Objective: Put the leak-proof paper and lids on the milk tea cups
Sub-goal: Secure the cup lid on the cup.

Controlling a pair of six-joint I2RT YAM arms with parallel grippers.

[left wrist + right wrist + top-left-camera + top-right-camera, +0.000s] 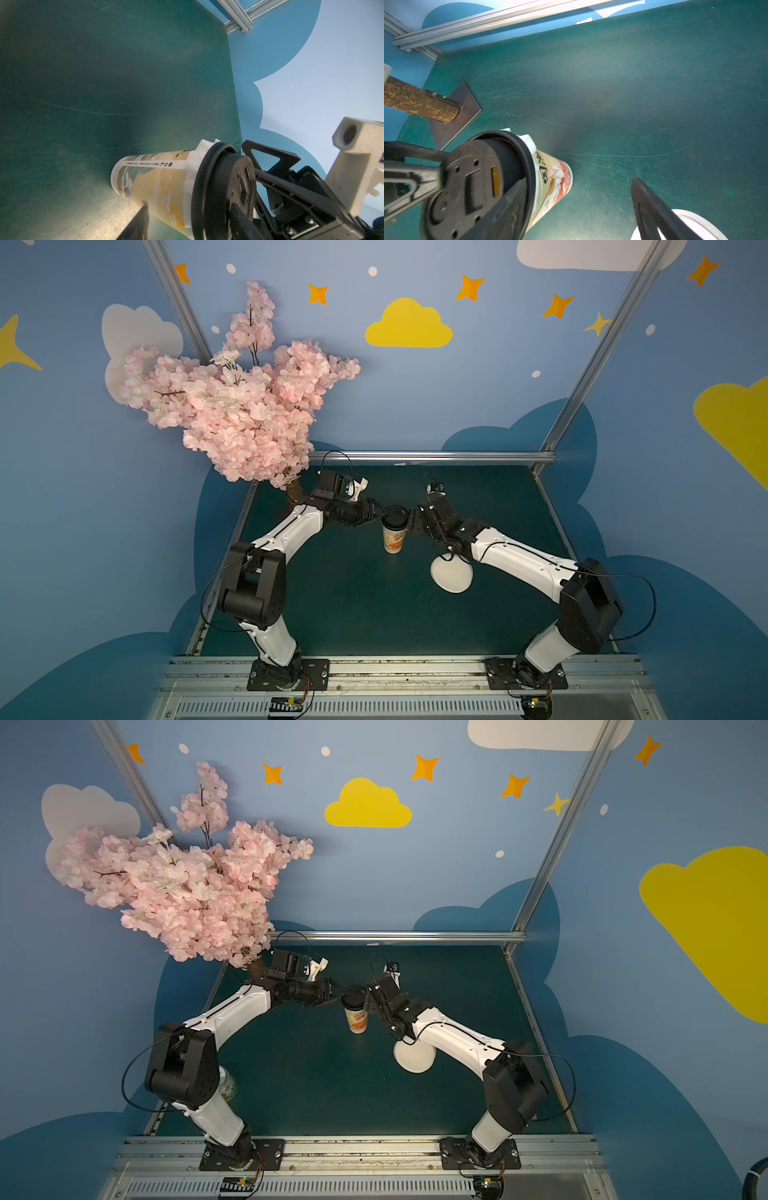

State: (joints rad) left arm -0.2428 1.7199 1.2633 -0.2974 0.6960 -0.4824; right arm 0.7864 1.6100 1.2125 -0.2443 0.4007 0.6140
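One cup (392, 539) is standing upright mid-bench (353, 614), with a black lid (395, 514) already sitting on top. The leak-proof paper (194, 166) is sandwiched under that lid, its crinkly white edge poking out around the rim. Left fingers (139, 222) are spread apart, one alongside the cup wall and one across the lid, not squeezing anything as far as I can see. Right fingers (645, 203) are wide apart too, one over the lid's edge. A round white plate (453, 574) lies near the right arm.
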